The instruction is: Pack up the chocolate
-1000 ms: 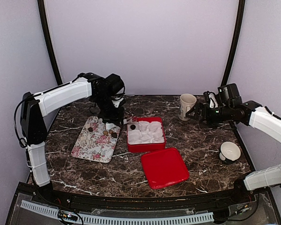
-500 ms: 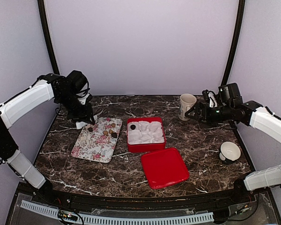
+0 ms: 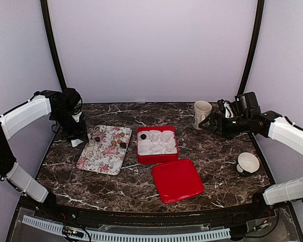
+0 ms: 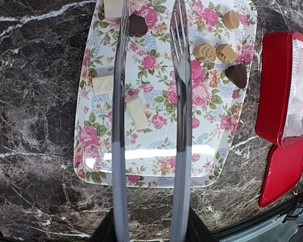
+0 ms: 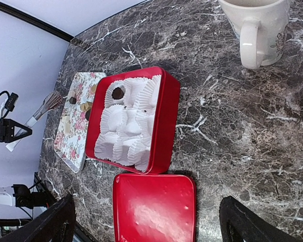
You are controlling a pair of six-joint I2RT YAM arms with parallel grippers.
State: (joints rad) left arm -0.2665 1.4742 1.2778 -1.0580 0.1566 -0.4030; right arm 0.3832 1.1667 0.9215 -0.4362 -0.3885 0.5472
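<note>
Several small chocolates lie at the far end of a floral tray (image 4: pixel 156 161): dark ones (image 4: pixel 137 24) (image 4: pixel 237 74) and tan ones (image 4: pixel 204 52); they also show in the top view (image 3: pixel 122 144). One dark chocolate (image 5: pixel 118 93) sits in a white paper cup in the open red box (image 3: pixel 156 158). My left gripper (image 4: pixel 150 229) is shut on metal tongs (image 4: pixel 179 101), whose arms stand apart and empty above the tray. It hangs at the tray's left edge (image 3: pixel 74 136). My right gripper (image 5: pixel 154 222) is open and empty, near the mug.
The red lid (image 3: pixel 177 179) lies flat in front of the box. A cream mug (image 3: pixel 201 114) stands at the back right, just left of my right gripper (image 3: pixel 212 123). A white cup (image 3: pixel 248 163) sits at the right edge. Three white rectangular pieces (image 4: pixel 139 112) lie on the tray.
My left arm has swung left, from over the gap between tray and box to the tray's left edge. The right arm has barely moved.
</note>
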